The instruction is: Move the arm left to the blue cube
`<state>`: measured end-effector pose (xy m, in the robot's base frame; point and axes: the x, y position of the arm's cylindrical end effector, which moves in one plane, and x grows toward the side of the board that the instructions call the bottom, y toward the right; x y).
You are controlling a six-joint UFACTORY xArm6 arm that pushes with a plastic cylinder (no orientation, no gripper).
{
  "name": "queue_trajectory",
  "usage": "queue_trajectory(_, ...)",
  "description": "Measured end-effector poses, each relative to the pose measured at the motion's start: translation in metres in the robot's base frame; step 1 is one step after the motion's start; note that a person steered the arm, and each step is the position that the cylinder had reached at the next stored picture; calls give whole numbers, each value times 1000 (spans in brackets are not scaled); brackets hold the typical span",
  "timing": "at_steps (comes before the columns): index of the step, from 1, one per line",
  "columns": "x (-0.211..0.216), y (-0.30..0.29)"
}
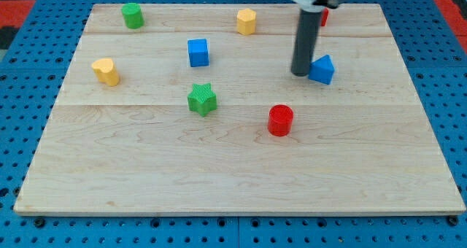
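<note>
On the wooden board (233,175), my tip (300,74) holds nothing, and the blue cube (198,52) sits a little left of the middle, toward the back.

Your tabletop (241,168) was pale, smooth-sanded wood with visible grain, the blue cube (198,52) looked like matte plastic, and the rod (306,40) was dull dark stuff.

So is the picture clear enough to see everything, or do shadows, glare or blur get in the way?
In the camera view the lighting is even and soft: the blue cube and the red cylinder cast only faint shadows, with no glare on the wooden board. Blocks look slightly soft-edged. My tip is sharp enough to place, just left of the blue triangular block. The rod hides most of a red block behind it.
</note>
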<state>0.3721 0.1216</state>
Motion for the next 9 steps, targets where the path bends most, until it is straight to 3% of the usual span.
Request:
queue_trajectory(1,0,23)
queue_trajectory(3,0,1)
queue_trajectory(6,-1,-119)
queue_trajectory(8,-1,-245)
queue_trajectory(9,-55,-256)
